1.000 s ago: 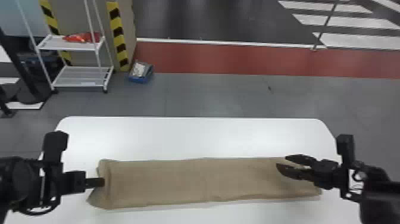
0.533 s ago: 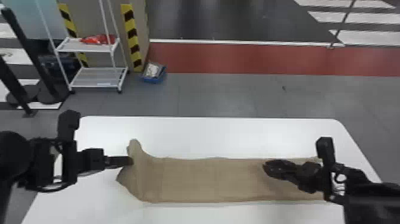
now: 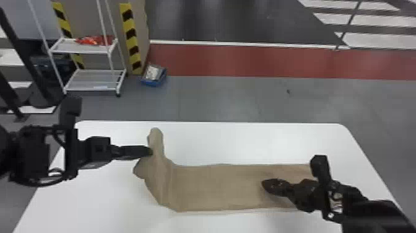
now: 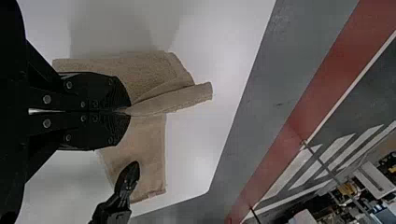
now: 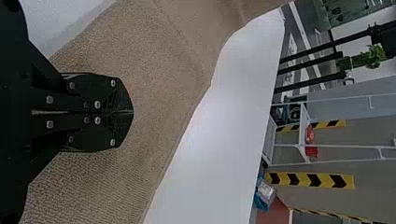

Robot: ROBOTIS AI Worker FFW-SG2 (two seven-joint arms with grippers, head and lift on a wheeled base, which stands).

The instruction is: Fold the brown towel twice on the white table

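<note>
Here, the left claw (image 3: 150, 151) pinches the brown towel (image 3: 216, 187) by one end, the right claw (image 3: 264, 183) closed.

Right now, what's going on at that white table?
A robot's left end effector grips one end of the brown towel, holding it up off the white table. The right end effector is shut, over the towel nearer its other end. The raised end isn't folded over yet.

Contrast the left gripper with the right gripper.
The left gripper pinches the brown towel at its raised end; the right gripper holds nothing, over the towel's flat stretch. The left gripper points toward the robot's right, the right gripper toward its left. Both are black, with fingers shut.
</note>
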